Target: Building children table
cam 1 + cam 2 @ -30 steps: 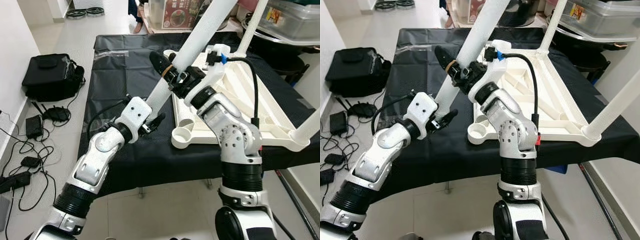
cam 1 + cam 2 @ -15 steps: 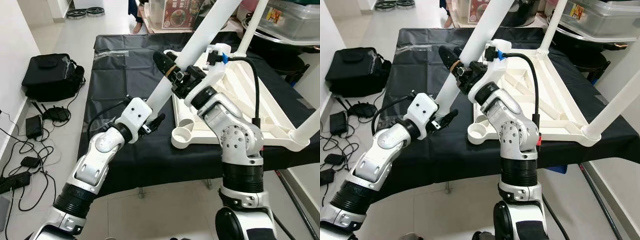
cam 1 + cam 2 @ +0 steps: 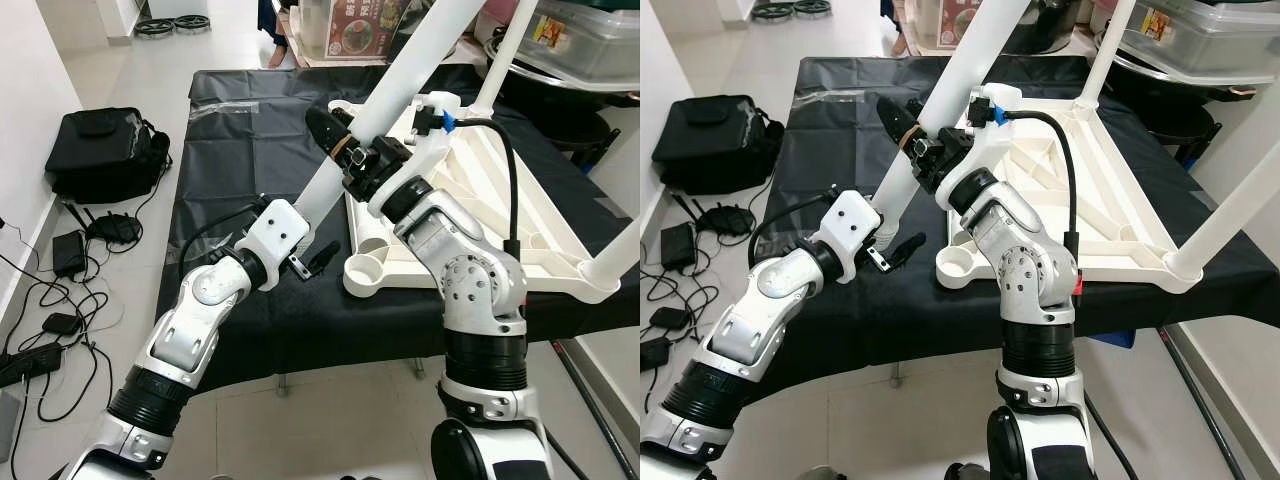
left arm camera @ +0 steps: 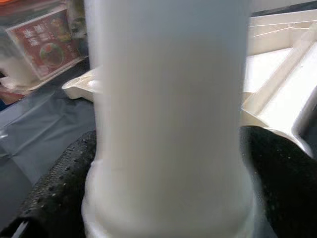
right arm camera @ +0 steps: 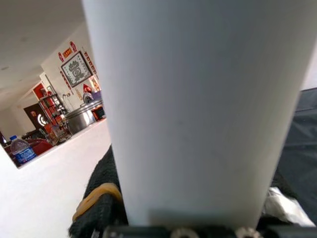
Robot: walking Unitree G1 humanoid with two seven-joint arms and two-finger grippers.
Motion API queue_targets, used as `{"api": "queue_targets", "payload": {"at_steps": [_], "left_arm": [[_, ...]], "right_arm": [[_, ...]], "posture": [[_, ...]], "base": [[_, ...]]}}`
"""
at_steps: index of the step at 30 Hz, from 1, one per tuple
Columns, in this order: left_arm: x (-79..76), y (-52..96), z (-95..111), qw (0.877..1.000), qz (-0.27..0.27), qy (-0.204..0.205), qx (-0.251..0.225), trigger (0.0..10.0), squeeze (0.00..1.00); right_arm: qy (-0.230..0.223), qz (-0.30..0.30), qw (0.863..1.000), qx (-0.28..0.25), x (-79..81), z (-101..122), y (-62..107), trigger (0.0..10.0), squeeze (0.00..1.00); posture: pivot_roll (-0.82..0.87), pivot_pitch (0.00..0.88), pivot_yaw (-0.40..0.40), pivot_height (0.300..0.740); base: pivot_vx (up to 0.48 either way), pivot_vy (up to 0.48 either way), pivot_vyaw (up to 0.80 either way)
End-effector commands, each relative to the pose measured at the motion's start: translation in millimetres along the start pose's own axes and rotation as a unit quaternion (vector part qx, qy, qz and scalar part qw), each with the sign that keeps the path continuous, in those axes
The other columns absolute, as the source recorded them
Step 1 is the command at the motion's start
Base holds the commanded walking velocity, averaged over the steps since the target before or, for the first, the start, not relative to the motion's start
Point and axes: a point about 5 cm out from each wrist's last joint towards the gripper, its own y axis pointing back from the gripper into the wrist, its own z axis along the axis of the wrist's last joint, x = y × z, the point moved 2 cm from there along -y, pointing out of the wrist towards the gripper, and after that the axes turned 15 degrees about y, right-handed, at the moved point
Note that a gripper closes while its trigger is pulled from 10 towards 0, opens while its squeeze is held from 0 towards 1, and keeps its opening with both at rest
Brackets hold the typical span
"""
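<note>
A: What carries everything?

B: A desk draped in a black cloth [image 3: 240, 150]. Its left edge and near edge are free, with open pale floor [image 3: 140, 70] along the left side. A black bag [image 3: 100, 150] and loose cables [image 3: 50, 330] lie on that floor by the wall.

A: And the children's table?

B: The white tabletop [image 3: 500, 230] lies upside down at the desk's near right corner, its rim close to the near edge. Two fitted legs rise from its right side and are cut off by the frame. The near left corner socket [image 3: 366, 268] stands open.

A: The loose piece?

B: A long white leg [image 3: 390, 90] slants up over the desk's middle, its top out of frame, its lower end hidden behind the left wrist housing.

A: The grippers?

B: The right gripper [image 3: 345, 150] is clenched around the leg midway, one finger wearing a rubber band. The left gripper [image 3: 895, 240] sits at the leg's lower end; in its wrist view the black fingers [image 4: 54, 188] flank the leg on both sides, open around it.
</note>
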Motion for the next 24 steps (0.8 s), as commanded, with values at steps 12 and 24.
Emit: {"api": "queue_targets", "payload": {"at_steps": [12, 24], "left_arm": [[46.1, 15.1, 16.2, 0.991, 0.129, 0.009, -0.041, 10.0, 0.00], [-24.5, 15.6, -12.3, 0.996, -0.021, 0.082, 0.009, 10.0, 0.00]], "right_arm": [[0.138, -0.171, 0.975, 0.044, -71.3, -7.0, 17.0, 0.0, 0.00], [0.122, -0.214, 0.969, -0.002, -81.8, 9.9, 18.9, 0.0, 0.00]], "posture": [[0.10, 0.088, -0.086, 0.740], [0.10, 0.104, -0.078, 0.740]], "base": [[0.000, 0.000, 0.00], [0.000, 0.000, 0.00]]}}
